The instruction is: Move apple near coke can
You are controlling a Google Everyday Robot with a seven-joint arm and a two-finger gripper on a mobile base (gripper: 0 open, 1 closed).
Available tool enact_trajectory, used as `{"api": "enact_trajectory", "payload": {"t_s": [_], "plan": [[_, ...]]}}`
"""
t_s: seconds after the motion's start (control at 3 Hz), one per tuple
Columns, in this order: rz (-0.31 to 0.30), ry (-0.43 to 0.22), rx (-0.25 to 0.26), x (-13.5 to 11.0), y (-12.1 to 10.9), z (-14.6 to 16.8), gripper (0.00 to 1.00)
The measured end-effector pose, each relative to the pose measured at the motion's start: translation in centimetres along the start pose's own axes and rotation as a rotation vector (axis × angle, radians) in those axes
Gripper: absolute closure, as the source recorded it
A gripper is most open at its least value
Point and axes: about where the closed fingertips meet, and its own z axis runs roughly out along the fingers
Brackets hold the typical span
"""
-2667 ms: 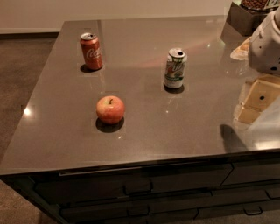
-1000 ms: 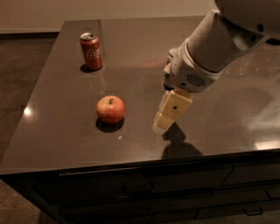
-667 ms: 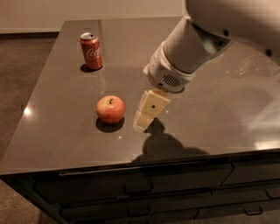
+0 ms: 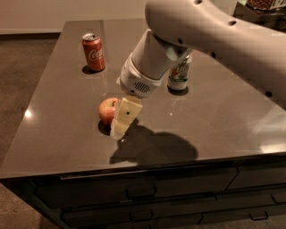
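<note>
The red-orange apple (image 4: 107,109) sits on the dark tabletop (image 4: 62,134) near the front left, its right half hidden behind my gripper. My gripper (image 4: 120,125), cream-coloured, hangs from the white arm (image 4: 154,60) and is right against the apple's right side, low over the table. The red coke can (image 4: 93,52) stands upright at the far left of the table, well behind the apple.
A white-and-green soda can (image 4: 179,74) stands mid-table, partly hidden behind the arm. The table's front edge (image 4: 134,169) lies in front of the gripper, with drawers under it. Something dark stands at the far right corner (image 4: 263,4).
The arm has swept from the right side of the table leftward and down. The gripper now stands right beside the apple and covers part of it. Apple and cans have not moved.
</note>
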Motion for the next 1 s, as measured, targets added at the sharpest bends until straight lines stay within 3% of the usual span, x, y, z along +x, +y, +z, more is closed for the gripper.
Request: {"api": "enact_trajectory", "payload": {"t_s": [0.33, 0.67, 1.0], "plan": [[-0.019, 0.025, -0.049, -0.1, -0.1, 2.3, 0.00], [-0.024, 0.034, -0.064, 0.0, -0.6, 3.0, 0.17], [-0.045, 0.044, -0.088, -0.7, -0.7, 3.4, 0.42]]}}
